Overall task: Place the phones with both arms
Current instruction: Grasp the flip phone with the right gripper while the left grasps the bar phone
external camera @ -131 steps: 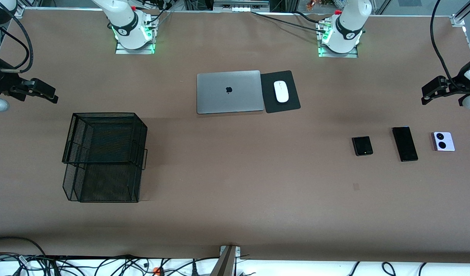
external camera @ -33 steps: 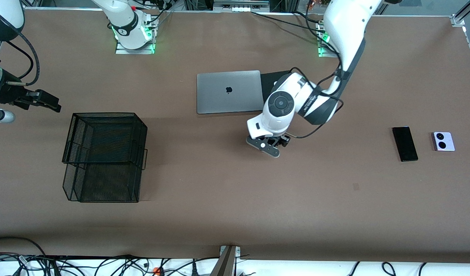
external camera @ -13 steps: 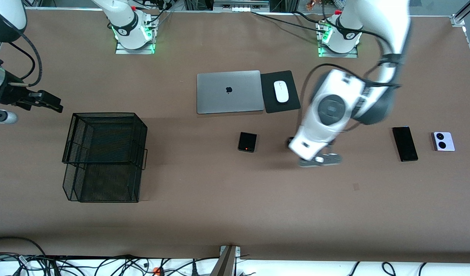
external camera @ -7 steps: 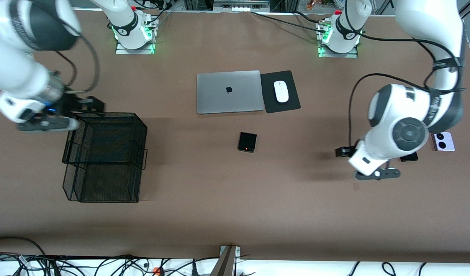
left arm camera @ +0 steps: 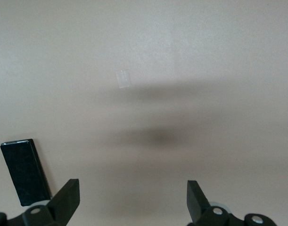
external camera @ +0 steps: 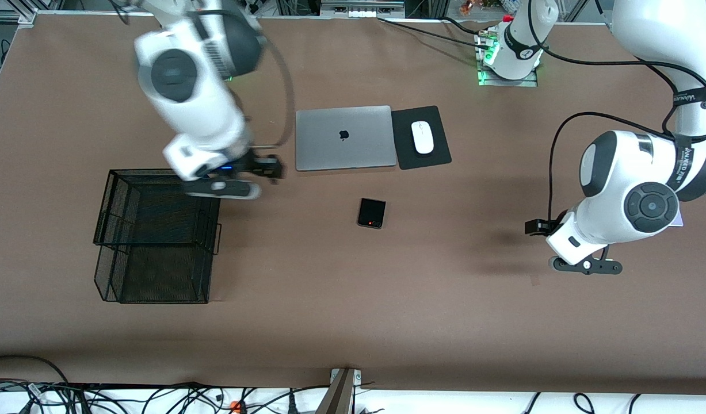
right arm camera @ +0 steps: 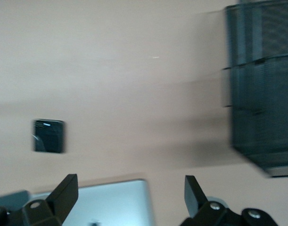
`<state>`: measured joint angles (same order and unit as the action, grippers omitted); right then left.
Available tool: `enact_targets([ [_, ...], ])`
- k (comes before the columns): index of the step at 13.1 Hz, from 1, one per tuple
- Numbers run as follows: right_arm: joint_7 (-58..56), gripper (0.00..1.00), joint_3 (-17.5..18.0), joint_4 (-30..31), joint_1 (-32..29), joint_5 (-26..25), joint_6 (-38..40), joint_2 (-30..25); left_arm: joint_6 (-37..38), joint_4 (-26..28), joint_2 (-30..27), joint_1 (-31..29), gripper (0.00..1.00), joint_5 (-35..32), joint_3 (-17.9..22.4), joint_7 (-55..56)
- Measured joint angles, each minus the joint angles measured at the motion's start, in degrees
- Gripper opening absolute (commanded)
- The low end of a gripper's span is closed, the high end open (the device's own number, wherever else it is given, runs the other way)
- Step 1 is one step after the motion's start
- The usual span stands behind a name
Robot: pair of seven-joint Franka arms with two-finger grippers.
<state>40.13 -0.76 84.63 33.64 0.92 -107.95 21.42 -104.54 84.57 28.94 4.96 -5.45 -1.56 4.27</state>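
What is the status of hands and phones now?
Left hand open, empty, over table beside slim black phone. Right hand open, empty, between basket and laptop. Small black phone lies free.

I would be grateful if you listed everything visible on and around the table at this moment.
table: one, brown, under everything
laptop: one, grey, shut, mid-table near the bases
mouse pad: one, black, beside the laptop
mouse: one, white, on the mouse pad
small phone: one, black, nearer the camera than the laptop
slim phone: one, black, flat on the table by the left gripper
basket: one, black mesh, toward the right arm's end
left gripper: black, open, over bare table at the left arm's end
right gripper: black, open, over the table between basket and laptop
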Motion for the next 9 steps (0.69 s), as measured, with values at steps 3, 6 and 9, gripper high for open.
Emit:
enact_targets([
  [3, 11.0, 1.0, -0.1, -9.8, 6.8, -1.3, -2.6, 9.9, 0.3, -0.3, -0.3, -2.0, 1.0, 0.0, 0.0, -1.2],
  [6, 20.2, 1.0, -0.3, -17.1, 12.9, -4.4, -5.3, 18.8, 1.8, -0.4, -0.9, -2.8, 1.0, 0.0, 0.0, -1.6],
  [9, 26.8, 1.0, -0.6, -18.8, 16.4, -5.3, -9.1, 25.0, 2.7, -0.6, -2.0, -3.4, 1.0, 0.0, 0.0, -1.6],
])
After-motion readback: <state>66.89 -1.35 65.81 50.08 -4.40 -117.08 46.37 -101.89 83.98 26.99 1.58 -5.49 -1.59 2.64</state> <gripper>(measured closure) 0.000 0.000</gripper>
